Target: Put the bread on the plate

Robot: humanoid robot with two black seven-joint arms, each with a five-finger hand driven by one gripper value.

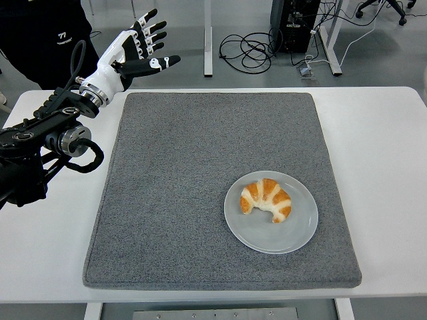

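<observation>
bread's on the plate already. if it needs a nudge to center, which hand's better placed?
Left, by default. The left hand is the only one in view, open and raised past the far-left corner of the mat, well away from the croissant on the plate. The right arm isn't visible.

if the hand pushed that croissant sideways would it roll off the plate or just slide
Probably slide: the croissant lies flat on its curved underside, so rolling seems unlikely. The plate looks smooth and shallow, so little would stop it. Its smooth, toy-like surface likely wouldn't crumble if squeezed.
</observation>
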